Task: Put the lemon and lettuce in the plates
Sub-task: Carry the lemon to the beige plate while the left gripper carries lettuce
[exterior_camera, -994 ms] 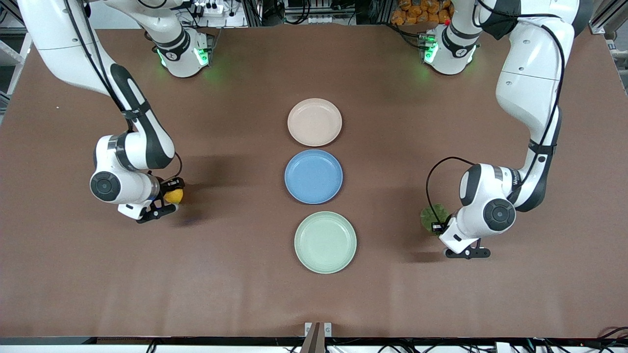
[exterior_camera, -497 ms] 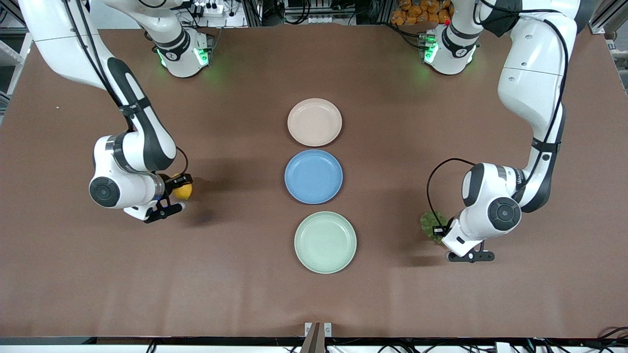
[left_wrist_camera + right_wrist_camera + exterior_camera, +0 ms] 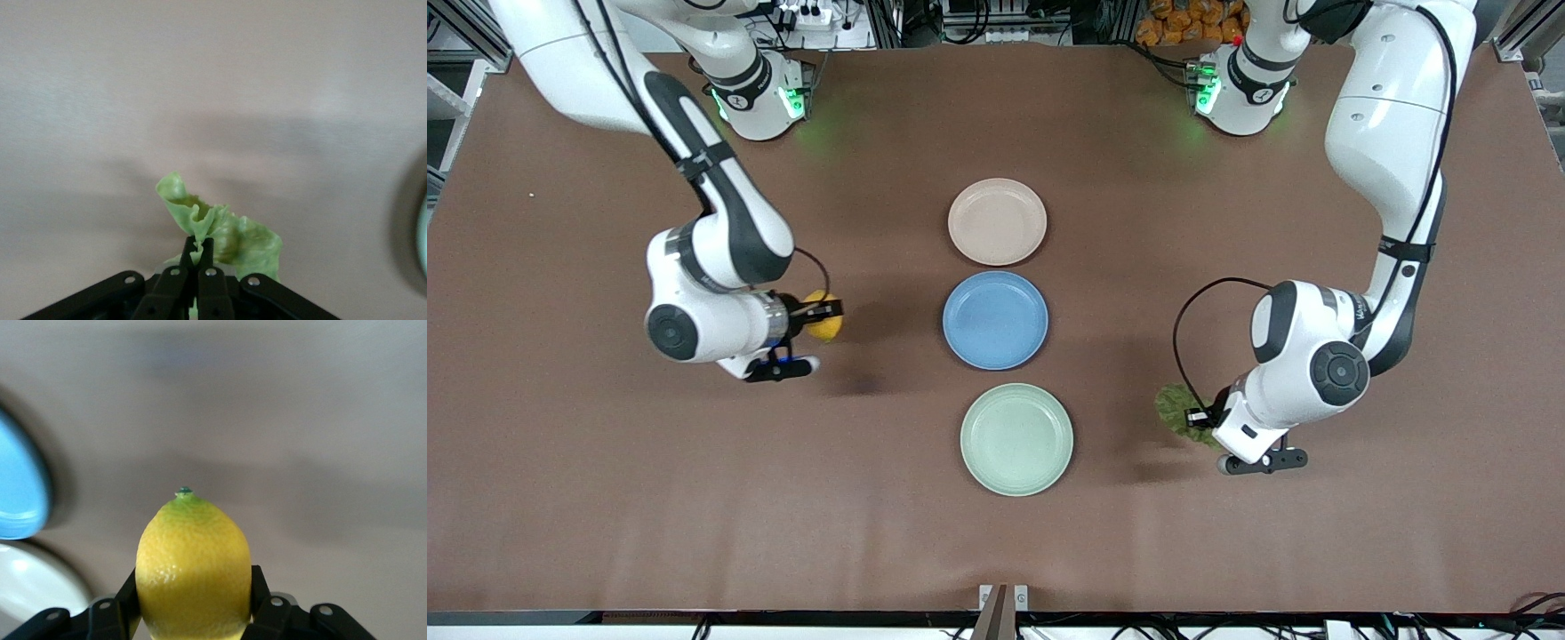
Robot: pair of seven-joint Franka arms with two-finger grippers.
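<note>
My right gripper is shut on the yellow lemon and holds it above the table toward the right arm's end, beside the blue plate. In the right wrist view the lemon fills the space between the black fingers. My left gripper is shut on the green lettuce leaf and holds it above the table, beside the mint green plate. In the left wrist view the leaf is pinched at its edge. The beige-pink plate lies farthest from the front camera.
A round blue plate lies between the beige-pink and mint green plates in one row down the table's middle. In the right wrist view the blue plate and the beige-pink plate show at the edge.
My right gripper has carried the lemon toward the row of plates. My left gripper has lifted the lettuce and moved it a little toward the mint green plate.
</note>
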